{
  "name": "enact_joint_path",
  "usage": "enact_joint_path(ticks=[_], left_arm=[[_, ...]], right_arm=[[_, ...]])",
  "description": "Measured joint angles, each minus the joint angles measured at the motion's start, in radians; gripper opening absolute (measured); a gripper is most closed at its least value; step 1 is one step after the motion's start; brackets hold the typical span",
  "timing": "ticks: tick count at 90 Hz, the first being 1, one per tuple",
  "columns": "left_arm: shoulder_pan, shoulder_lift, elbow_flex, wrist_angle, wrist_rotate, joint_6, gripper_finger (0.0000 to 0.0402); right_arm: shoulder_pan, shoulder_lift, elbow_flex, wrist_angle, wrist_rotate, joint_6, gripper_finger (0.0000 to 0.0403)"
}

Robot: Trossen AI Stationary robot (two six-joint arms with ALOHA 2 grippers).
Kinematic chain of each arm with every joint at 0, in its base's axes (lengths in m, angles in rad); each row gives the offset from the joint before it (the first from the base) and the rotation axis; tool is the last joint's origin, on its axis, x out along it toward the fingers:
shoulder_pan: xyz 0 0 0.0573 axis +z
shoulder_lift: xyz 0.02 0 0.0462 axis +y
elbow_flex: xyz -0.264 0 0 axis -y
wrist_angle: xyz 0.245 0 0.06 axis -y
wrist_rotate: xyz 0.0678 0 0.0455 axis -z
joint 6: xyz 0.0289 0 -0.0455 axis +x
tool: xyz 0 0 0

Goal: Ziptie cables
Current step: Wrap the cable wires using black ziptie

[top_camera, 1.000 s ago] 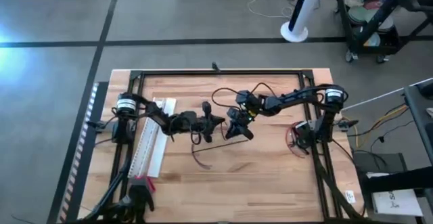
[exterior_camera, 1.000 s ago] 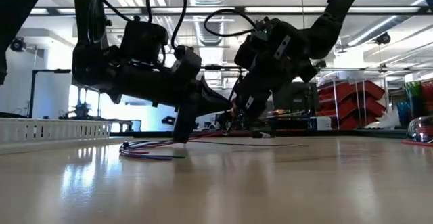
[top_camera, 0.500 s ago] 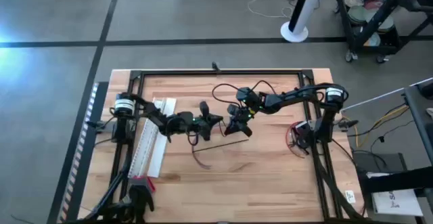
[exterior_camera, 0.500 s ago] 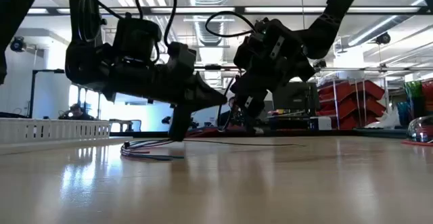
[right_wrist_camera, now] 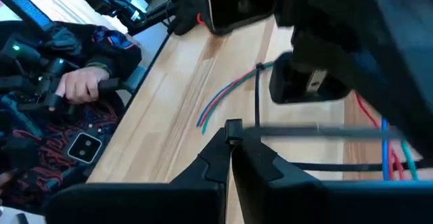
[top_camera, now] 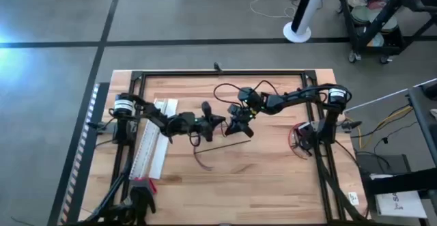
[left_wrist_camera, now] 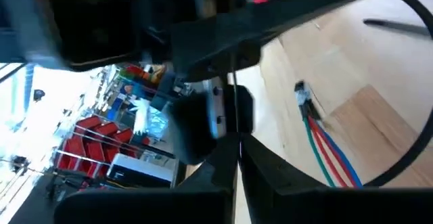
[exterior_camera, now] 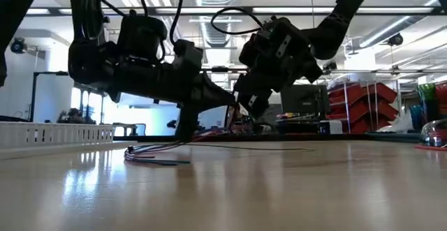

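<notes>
- A long white slotted strip point(top_camera: 151, 144) lies along the left side of the wooden table point(top_camera: 273, 178), just beside the base of the left arm; in the low view it shows as a pale rail point(exterior_camera: 56, 134) at the far left.
- The left end effector point(top_camera: 217, 121) reaches rightward over the middle of the table, raised off the surface in the low view point(exterior_camera: 227, 100). Its fingers look closed to a thin line in the left wrist view, on a thin dark strand point(left_wrist_camera: 232, 82) that runs straight out between them.
- The cables point(top_camera: 205, 163) lie on the table just in front of and below the two end effectors, a thin curved bundle. In the low view they rest flat on the wood under the left arm, red, blue and green strands point(exterior_camera: 150, 158) fanned at the near end. The left wrist view shows the same coloured strands point(left_wrist_camera: 325, 149) ending in a small pale tip.
- A thin dark strand point(top_camera: 229, 145) lies on the table near the cables and stretches rightward beneath the right end effector.
- The right end effector point(top_camera: 235, 129) comes in from the right and hangs close to the left one, nearly meeting it above the table point(exterior_camera: 253, 105). Its fingers look drawn together in the right wrist view, with a thin dark strand point(right_wrist_camera: 258, 99) rising from between them.
- A person's hand point(right_wrist_camera: 78, 83) rests on a dark handle beyond the table edge in the right wrist view.
- A coil of red wire point(top_camera: 298, 140) sits near the base of the right arm.
</notes>
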State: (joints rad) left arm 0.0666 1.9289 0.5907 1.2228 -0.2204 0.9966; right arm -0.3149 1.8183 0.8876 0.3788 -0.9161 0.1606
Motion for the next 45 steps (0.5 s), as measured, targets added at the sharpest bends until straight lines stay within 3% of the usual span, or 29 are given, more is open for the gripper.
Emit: enact_joint_path(ticks=[45], left_arm=[[0.0, -0.006, -0.024, 0.025, -0.033, -0.01, 0.0]], right_arm=[[0.003, 0.001, 0.006, -0.004, 0.0, 0.012, 0.0]])
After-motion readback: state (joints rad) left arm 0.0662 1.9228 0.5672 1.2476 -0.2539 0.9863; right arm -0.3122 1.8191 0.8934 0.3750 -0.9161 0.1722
